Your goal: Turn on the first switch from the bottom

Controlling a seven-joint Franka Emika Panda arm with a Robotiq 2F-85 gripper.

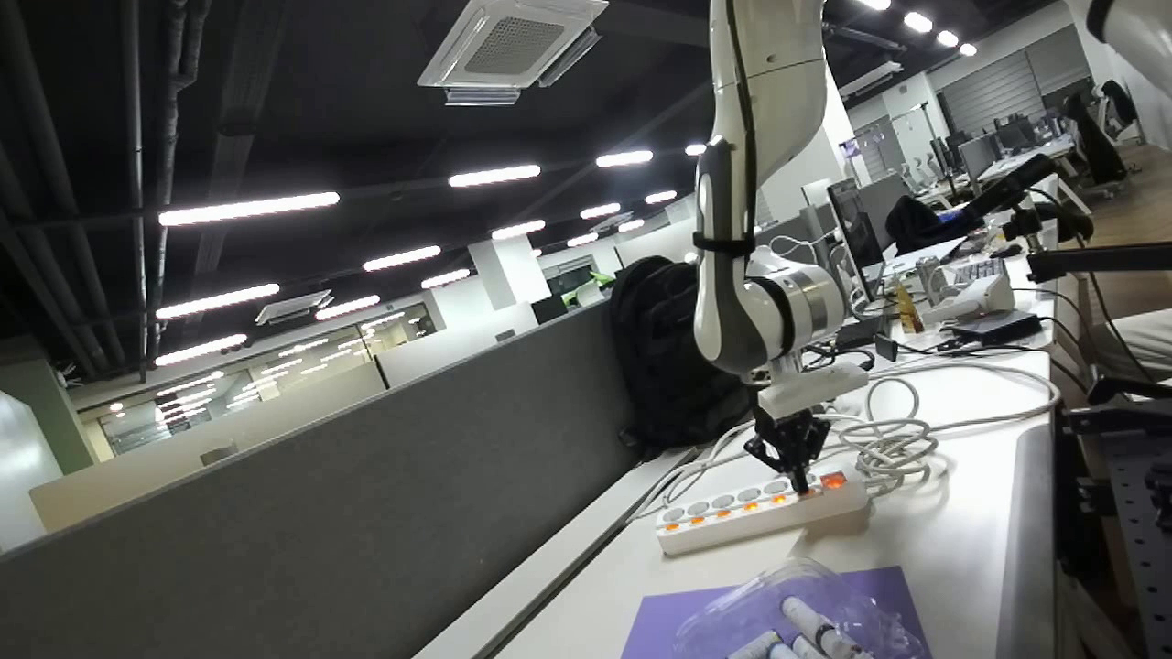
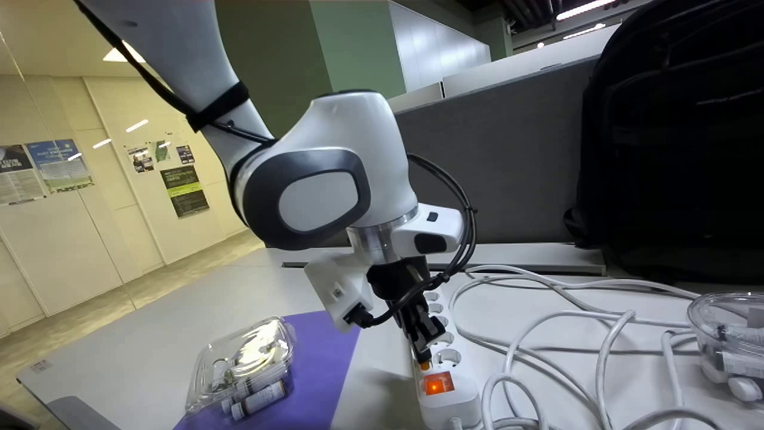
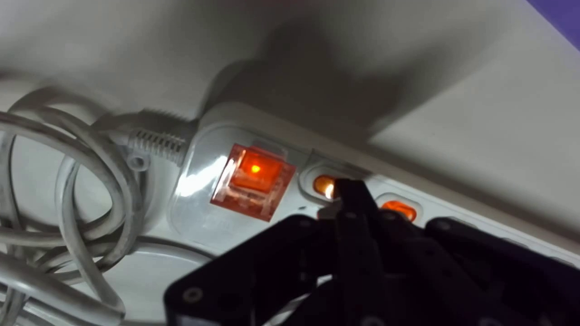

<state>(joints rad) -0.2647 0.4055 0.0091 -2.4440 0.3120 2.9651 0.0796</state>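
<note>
A white power strip (image 1: 765, 531) lies on the table and shows in both exterior views (image 2: 450, 405) and in the wrist view (image 3: 204, 224). A large square orange switch (image 3: 256, 174) at its cable end glows; it also shows in the exterior views (image 1: 833, 480) (image 2: 439, 383). Beside it is a small amber switch (image 3: 323, 184) with a bright spot. My gripper (image 3: 355, 192) is shut and empty, pointing down, with its tips at this small switch and covering part of it. Whether they press it I cannot tell. Another small orange switch (image 3: 399, 209) is partly behind the fingers.
Loose white cables (image 2: 537, 352) coil near the strip's cable end. A purple sheet (image 2: 328, 358) carries a clear plastic box (image 2: 245, 364) with tubes. A round clear container (image 2: 731, 340) stands beyond the cables. A black backpack (image 1: 673, 357) leans at the grey partition (image 1: 366, 513).
</note>
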